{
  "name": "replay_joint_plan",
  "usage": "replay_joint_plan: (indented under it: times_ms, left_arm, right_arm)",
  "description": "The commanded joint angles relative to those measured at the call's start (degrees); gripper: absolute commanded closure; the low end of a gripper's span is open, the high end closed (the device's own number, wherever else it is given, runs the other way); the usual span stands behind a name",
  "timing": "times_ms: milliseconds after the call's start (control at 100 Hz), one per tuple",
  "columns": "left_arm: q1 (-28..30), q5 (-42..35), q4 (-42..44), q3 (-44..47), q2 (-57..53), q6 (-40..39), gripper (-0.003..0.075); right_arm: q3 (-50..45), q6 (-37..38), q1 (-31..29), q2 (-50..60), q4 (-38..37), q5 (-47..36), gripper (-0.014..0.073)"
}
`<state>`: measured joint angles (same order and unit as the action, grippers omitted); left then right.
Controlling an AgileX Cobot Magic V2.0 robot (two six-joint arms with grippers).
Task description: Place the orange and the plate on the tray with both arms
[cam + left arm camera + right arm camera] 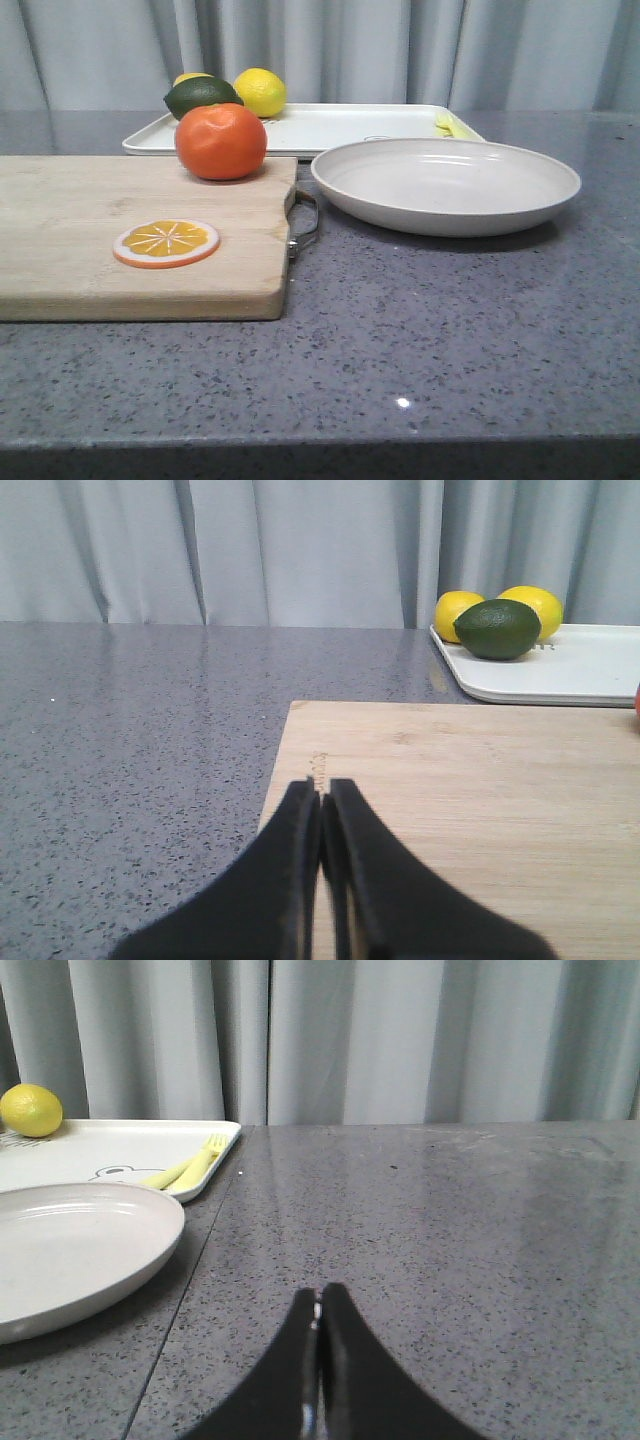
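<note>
Presently we note both tools idle: left gripper [322, 810] and right gripper [318, 1310] have fingers pressed together, holding nothing. Orange [221, 141] sits upper left of centre in the front view, on the cutting board's [90, 200] far edge; plate [446, 185] lies right of centre, tray [330, 128] behind both. We judge the orange firm, glossy, inclined to roll: grip across its middle. Plate looks rigid, slick; take its rim. Only the right wrist view clearly shows a yellow fork [190, 1167] on the tray; neither gripper appears in the front view.
</note>
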<state>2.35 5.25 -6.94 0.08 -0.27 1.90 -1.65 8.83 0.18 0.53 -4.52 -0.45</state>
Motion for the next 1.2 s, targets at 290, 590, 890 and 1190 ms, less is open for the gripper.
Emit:
replay_joint_plan:
  times_ms: [290,590,890,1190]
  left_arm:
    - [-0.1,-4.1,-0.1,0.5,-1.9,-0.5,0.0741]
    - [-0.1,-4.1,-0.1,0.5,-1.9,-0.5,0.0741]
    - [-0.1,-4.1,-0.1,0.5,-1.9,-0.5,0.0741]
    - [-0.1,-5.3,-0.1,0.5,-1.9,-0.5,0.0741]
  right_arm:
    - [1.3,0.0,-0.4,0.8,-0.8,-4.5,0.0662]
    - [1.3,0.0,-0.4,0.8,-0.8,-4.5,0.0662]
    - [1.3,0.0,-0.4,0.8,-0.8,-4.6,0.0662]
    - [1.4,0.0,-0.4,0.8,-0.8,-6.2,0.0662]
